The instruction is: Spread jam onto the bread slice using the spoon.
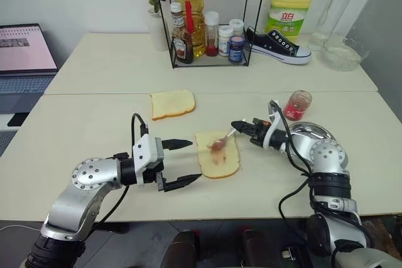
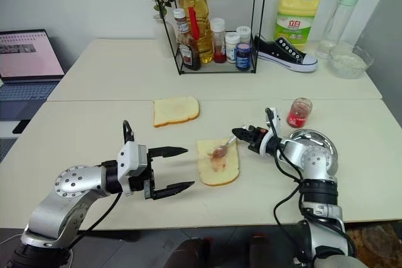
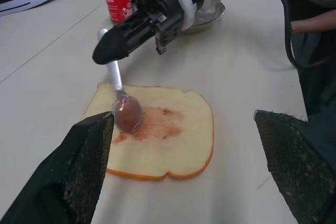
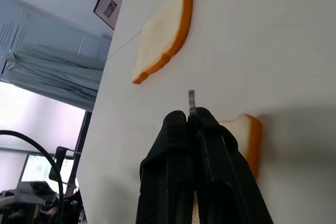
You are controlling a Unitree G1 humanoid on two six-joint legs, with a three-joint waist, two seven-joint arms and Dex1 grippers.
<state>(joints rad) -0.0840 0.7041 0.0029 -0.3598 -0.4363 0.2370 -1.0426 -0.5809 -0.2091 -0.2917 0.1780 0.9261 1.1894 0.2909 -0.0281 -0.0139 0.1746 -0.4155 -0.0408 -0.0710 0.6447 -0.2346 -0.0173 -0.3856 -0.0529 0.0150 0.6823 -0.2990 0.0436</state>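
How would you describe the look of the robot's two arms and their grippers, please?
Both arms are built of rounded silver-grey metal segments with black joints; round caps with a ring of small holes sit at the elbows. Black cables loop loosely outside each arm. The left gripper has a white block-shaped housing and two long, tapering black fingers with rough, speckled inner pads. The right gripper also has white housing and black fingers.

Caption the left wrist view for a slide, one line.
Right gripper presses the spoon into jam on the bread slice, framed by open left fingers.
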